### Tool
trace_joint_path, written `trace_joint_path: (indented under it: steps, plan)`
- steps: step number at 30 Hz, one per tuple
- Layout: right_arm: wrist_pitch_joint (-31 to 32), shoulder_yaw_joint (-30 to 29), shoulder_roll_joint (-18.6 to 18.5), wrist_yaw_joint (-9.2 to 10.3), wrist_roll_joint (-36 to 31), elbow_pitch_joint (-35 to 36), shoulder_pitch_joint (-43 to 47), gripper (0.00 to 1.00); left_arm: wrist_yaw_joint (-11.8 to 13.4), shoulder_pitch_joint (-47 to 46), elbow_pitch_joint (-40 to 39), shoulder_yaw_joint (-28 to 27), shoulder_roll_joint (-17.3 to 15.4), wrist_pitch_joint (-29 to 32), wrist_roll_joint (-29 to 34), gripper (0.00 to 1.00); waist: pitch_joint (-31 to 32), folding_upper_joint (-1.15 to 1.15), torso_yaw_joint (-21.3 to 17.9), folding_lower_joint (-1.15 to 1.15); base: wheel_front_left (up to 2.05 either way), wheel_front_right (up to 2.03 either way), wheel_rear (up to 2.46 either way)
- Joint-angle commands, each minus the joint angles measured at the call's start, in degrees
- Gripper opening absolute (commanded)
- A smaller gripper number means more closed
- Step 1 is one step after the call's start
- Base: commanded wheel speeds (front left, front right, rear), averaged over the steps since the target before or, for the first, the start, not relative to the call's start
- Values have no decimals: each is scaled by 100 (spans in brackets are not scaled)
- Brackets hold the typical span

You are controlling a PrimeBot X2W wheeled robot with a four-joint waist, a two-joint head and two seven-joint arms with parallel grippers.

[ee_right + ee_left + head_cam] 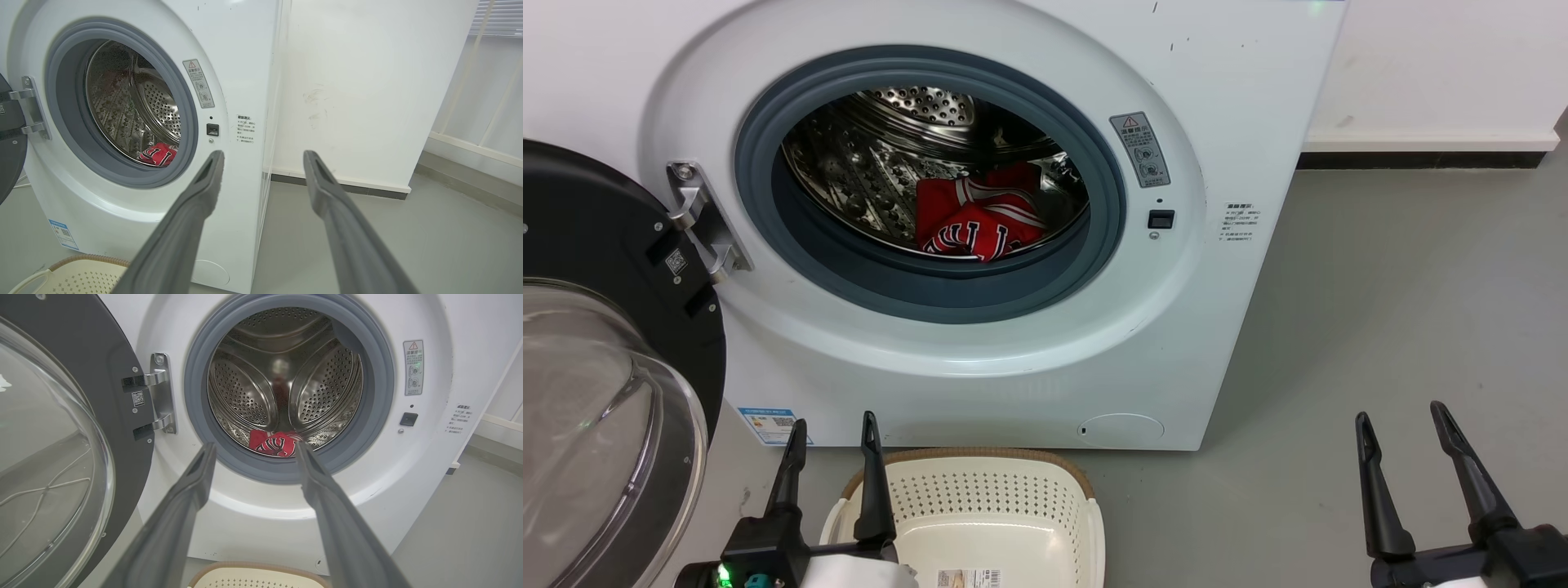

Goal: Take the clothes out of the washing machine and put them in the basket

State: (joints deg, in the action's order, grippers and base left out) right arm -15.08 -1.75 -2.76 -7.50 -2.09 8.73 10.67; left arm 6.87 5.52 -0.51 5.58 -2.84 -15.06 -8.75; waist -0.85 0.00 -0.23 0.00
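The white washing machine (1241, 106) stands with its door swung open to the left. Red clothes (977, 219) with white-and-dark striped trim and lettering lie in the bottom of the steel drum, also seen as clothes (277, 442) and clothes (158, 154). The cream basket (988, 510) sits on the floor right in front of the machine and holds no fabric. My left gripper (835, 434) is open over the basket's left rim, fingers pointing at the porthole. My right gripper (1403, 421) is open over the floor, right of the machine.
The black-rimmed glass door (596, 392) juts out at the left, close beside my left arm. Grey floor (1388, 310) spreads to the right of the machine, ending at a white wall (1437, 73) with a dark skirting.
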Motion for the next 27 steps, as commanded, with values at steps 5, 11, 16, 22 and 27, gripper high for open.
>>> trace_joint_path:
  steps: [5,11,16,22,27]
  plan:
    - [-14,-19,-21,2,98,-55,59,100,-26,44,54,-33,-7,-18,-45,100,2,0,1,0,0,0,0]
    - [-13,-11,-21,2,142,-95,62,100,-16,57,106,-47,-7,-17,-45,100,10,0,2,0,0,0,0]
    - [-13,-3,-21,2,154,-99,58,100,4,60,125,-51,-7,-18,-20,100,15,0,-1,0,0,0,0]
    - [-13,-3,-21,2,113,-92,54,100,23,48,127,-44,-7,-18,10,100,22,0,-9,0,0,0,0]
    - [-13,-23,-21,2,144,-119,43,100,37,-32,148,-17,-7,-18,0,100,16,0,-5,0,0,0,0]
